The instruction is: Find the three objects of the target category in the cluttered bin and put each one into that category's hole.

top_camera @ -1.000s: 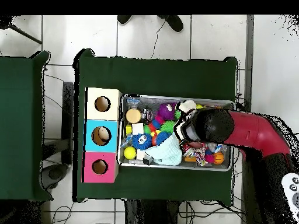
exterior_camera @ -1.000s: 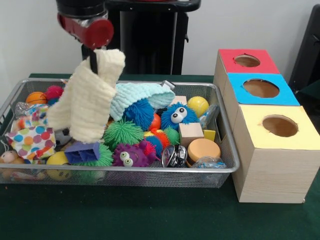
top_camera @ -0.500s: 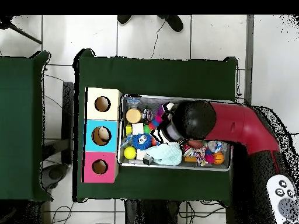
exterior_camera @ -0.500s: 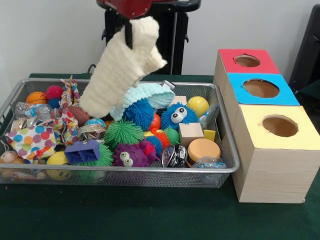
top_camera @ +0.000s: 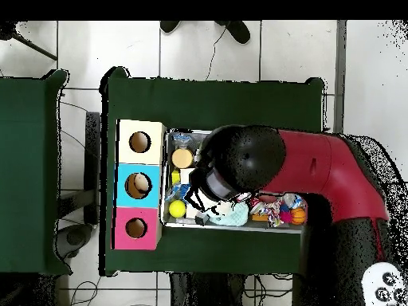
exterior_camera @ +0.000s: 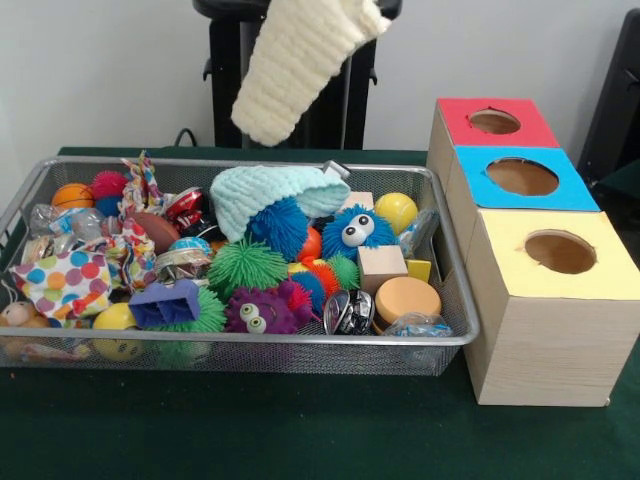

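A cream knitted cloth [exterior_camera: 300, 60] hangs in the air above the back of the wire bin [exterior_camera: 300, 341], its top cut off by the picture's upper edge. In the front view the gripper itself is out of sight above that edge. From overhead, the arm's black head covers the gripper [top_camera: 211, 182] over the bin's left half, near the boxes. A light teal knitted cloth [exterior_camera: 262, 190] lies in the bin's middle, and a polka-dot cloth [exterior_camera: 65, 275] sits at its left. Three boxes with round holes stand right of the bin: red [exterior_camera: 495, 122], blue [exterior_camera: 522, 177] and yellow [exterior_camera: 560, 252].
The bin holds several spiky rubber balls, a blue googly-eyed ball [exterior_camera: 355, 232], a yellow ball [exterior_camera: 396, 210], a wooden cube [exterior_camera: 381, 267], a tan disc [exterior_camera: 405, 298] and a purple block [exterior_camera: 165, 303]. Green cloth [exterior_camera: 300, 430] covers the table.
The cream cloth has risen out of the bin and travelled right in the front view, toward the boxes. Overhead, the arm's head has swept left across the bin.
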{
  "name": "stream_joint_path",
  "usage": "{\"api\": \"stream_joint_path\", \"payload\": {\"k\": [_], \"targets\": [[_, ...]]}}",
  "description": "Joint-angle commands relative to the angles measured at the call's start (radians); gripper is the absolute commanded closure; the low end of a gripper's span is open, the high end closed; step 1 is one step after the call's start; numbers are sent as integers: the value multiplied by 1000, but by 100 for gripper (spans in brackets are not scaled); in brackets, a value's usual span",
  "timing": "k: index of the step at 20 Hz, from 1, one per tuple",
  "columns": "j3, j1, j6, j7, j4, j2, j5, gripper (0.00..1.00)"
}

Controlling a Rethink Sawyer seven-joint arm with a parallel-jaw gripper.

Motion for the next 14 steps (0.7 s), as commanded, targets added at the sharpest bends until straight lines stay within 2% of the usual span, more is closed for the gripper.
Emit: {"api": "stream_joint_path", "payload": {"k": [1,10,14], "targets": [[-6,17,49,16,-29,-16,28,100],[8,-8,35,-48,-104,61,8,100],[5,-12,-27,-62,-103,83,-9,100]]}}
